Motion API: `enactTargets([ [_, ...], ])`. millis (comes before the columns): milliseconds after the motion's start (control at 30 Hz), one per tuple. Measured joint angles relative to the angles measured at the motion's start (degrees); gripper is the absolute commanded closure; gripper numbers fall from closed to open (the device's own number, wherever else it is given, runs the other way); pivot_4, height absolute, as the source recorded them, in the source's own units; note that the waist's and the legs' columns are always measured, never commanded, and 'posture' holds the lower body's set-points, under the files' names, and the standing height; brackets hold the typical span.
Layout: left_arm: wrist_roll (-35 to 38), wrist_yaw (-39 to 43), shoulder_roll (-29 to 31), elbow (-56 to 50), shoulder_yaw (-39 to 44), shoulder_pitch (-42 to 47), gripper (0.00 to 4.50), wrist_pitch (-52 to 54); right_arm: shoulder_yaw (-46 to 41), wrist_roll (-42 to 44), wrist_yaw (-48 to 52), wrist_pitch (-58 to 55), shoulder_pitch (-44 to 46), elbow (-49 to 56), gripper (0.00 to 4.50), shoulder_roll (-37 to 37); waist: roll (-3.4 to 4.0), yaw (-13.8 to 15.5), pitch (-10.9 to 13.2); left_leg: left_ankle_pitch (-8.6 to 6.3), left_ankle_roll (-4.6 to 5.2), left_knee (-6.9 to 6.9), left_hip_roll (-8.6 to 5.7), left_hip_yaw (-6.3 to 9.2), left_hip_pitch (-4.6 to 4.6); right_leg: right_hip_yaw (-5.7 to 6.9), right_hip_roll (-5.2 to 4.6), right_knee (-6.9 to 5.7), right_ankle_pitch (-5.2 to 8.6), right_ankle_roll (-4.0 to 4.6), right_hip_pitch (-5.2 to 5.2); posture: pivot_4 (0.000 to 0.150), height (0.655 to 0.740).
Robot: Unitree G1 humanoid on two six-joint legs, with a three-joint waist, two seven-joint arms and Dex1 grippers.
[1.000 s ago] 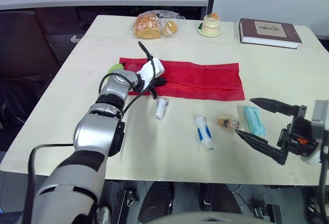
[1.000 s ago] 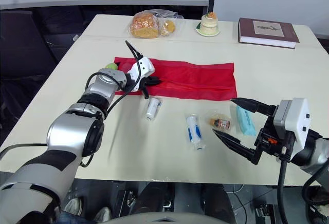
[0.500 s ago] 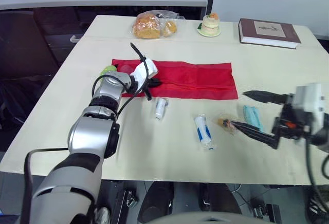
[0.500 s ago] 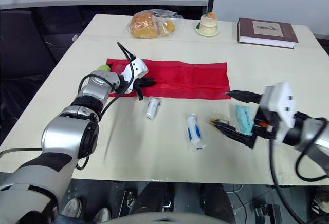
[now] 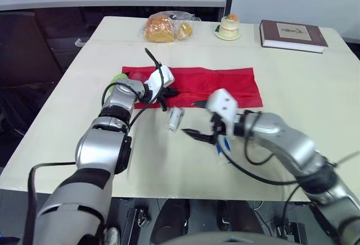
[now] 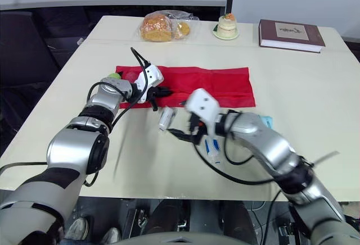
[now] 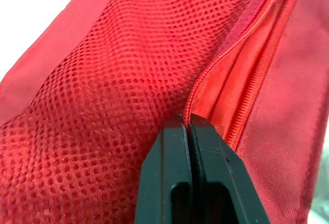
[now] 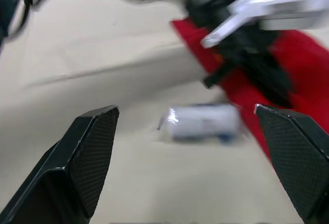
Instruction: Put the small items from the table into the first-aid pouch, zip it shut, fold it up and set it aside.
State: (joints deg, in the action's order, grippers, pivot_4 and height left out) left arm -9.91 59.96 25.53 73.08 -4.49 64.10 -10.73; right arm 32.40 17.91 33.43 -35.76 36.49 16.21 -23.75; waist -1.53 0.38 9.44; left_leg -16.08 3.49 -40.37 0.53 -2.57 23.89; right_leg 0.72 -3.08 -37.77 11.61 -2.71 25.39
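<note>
Swung in from the right edge, the right arm now reaches mid-frame. At centre left, the left hand [image 5: 166, 93] stays pressed together on the zipper edge of the red pouch [image 5: 219, 80], which lies flat on the table [image 5: 315, 82]. Just below the pouch, a white roll [image 5: 176, 118] lies before the right hand [image 5: 190, 118], whose fingers are spread wide.

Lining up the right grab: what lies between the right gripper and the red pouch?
A small white roll, just short of the red pouch; the right wrist view shows it ahead of the right gripper's open fingers.
</note>
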Motion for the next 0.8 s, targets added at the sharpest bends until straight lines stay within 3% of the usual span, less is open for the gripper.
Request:
enactTargets([
  [300, 1.1, 1.4, 0.5, -1.7, 0.0, -1.8, 4.47, 0.0, 6.2, -12.5, 7.1, 11.9, 8.4, -19.2, 0.0, 8.5, 0.01, -1.1, 0.0, 0.07, -0.11, 0.0, 0.0, -0.01, -0.01, -0.01, -0.05, -0.05, 0.0, 0.0, 0.01, 0.15, 0.7289],
  [633, 1.3, 1.6, 0.7, -2.8, 0.0, -2.5, 4.47, 0.2, 7.1, -19.9, 12.1, 18.6, 13.1, -35.5, 0.0, 15.7, 0.01, -1.2, 0.0, 0.13, -0.23, 0.01, 0.02, -0.02, -0.03, 0.0, -0.04, -0.08, 0.0, 0.0, 0.03, 0.15, 0.7289],
  [667, 1.3, 1.6, 0.7, -2.8, 0.0, -2.5, 4.5, 0.3, 7.0, -20.6, 12.1, 18.7, 13.7, -36.7, 0.54, 16.4, 0.02, -1.2, 0.0, 0.13, -0.23, 0.01, 0.02, -0.01, -0.03, 0.0, -0.04, -0.08, 0.0, 0.0, 0.03, 0.15, 0.7289],
  [800, 1.4, 1.6, 0.7, -2.8, 0.0, -2.5, 4.5, 0.3, 4.9, -21.9, 12.2, 18.5, 13.9, -37.3, 1.99, 17.1, 0.02, -1.2, 0.0, 0.14, -0.24, 0.01, 0.02, -0.02, -0.03, 0.0, -0.05, -0.08, 0.0, 0.0, 0.03, 0.15, 0.7289],
])
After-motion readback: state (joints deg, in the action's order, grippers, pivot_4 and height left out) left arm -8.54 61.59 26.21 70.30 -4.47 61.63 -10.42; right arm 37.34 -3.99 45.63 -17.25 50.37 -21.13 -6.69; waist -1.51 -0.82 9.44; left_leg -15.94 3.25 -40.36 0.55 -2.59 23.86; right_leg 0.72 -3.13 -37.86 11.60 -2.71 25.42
